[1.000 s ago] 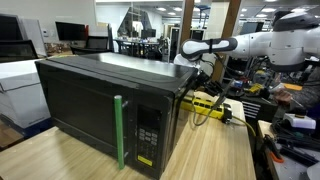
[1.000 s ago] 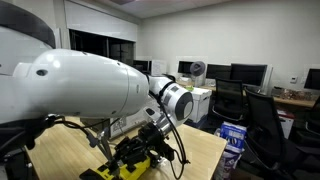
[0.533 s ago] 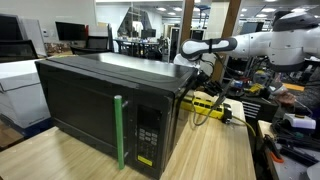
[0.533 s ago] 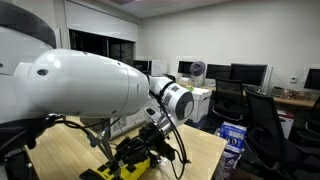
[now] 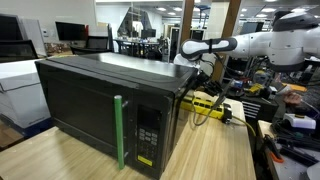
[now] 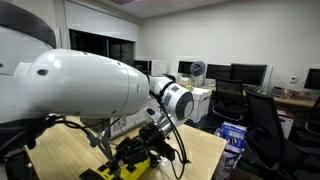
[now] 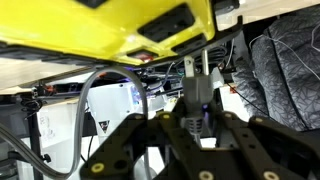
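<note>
My gripper point(image 7: 198, 118) is shut on a grey ribbed plug point(image 7: 196, 95) that stands between its dark fingers. A yellow power strip point(image 7: 110, 25) fills the top of the wrist view, just beyond the plug. In an exterior view the white arm point(image 5: 215, 45) reaches down behind a black microwave point(image 5: 100, 100), towards the yellow power strip point(image 5: 205, 100); the fingers are hard to make out there. In an exterior view the gripper point(image 6: 152, 140) sits right over the yellow power strip point(image 6: 135, 160) among black cables.
The microwave has a green handle point(image 5: 119, 130) and stands on a wooden table point(image 5: 215, 150). Tools and cables clutter a bench point(image 5: 290, 120) beside the table. Black office chairs point(image 6: 262, 115) and a blue-and-white box point(image 6: 232, 135) stand past the table's edge.
</note>
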